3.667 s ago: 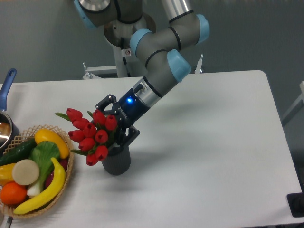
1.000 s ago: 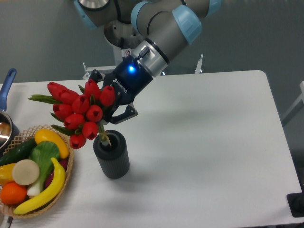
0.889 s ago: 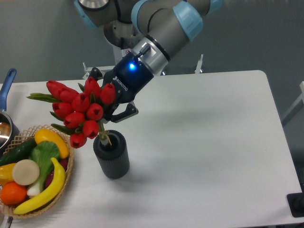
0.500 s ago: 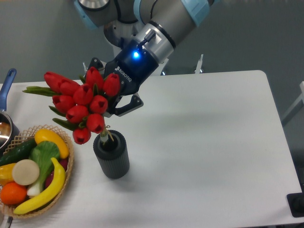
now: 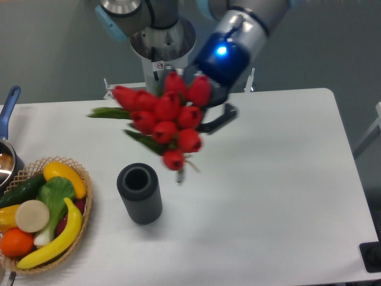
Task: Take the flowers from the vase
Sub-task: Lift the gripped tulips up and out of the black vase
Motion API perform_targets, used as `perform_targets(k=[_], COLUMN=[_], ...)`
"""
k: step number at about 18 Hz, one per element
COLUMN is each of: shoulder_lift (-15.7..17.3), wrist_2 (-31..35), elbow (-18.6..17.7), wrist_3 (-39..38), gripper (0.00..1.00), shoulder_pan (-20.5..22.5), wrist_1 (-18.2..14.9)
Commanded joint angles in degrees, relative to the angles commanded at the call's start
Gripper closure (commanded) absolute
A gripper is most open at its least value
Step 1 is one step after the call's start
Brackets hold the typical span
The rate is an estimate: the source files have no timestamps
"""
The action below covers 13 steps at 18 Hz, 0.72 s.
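The flowers (image 5: 165, 119), a bunch of red tulip buds with green leaves, hang in the air above the table, up and to the right of the vase. My gripper (image 5: 205, 113) is shut on them from behind, its dark fingers partly hidden by the buds; one finger curves out at the right. The stem ends dangle free below the bunch, clear of the vase. The vase (image 5: 140, 193), a dark grey ribbed cylinder, stands upright on the white table with its round mouth showing nothing inside.
A wicker basket (image 5: 81, 223) of fruit and vegetables sits at the front left. A pot with a blue handle (image 5: 9, 107) is at the left edge. The arm's base column (image 5: 162, 53) rises behind the table.
The gripper has lifted the flowers up and to the right; the stems have come fully out of the vase, which has stayed where it was.
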Motion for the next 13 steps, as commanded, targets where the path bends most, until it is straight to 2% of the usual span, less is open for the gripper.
perform_targets(k=[6,13], shoulder_lift=[-1.58,-1.67], wrist_2=[0.0,0.0], elbow=[-0.18,-0.53], wrist_3=[2.73,2.73], gripper=[0.54,0.54], shoulder_pan=[1.76,2.82], wrist_1=[0.0,0.0])
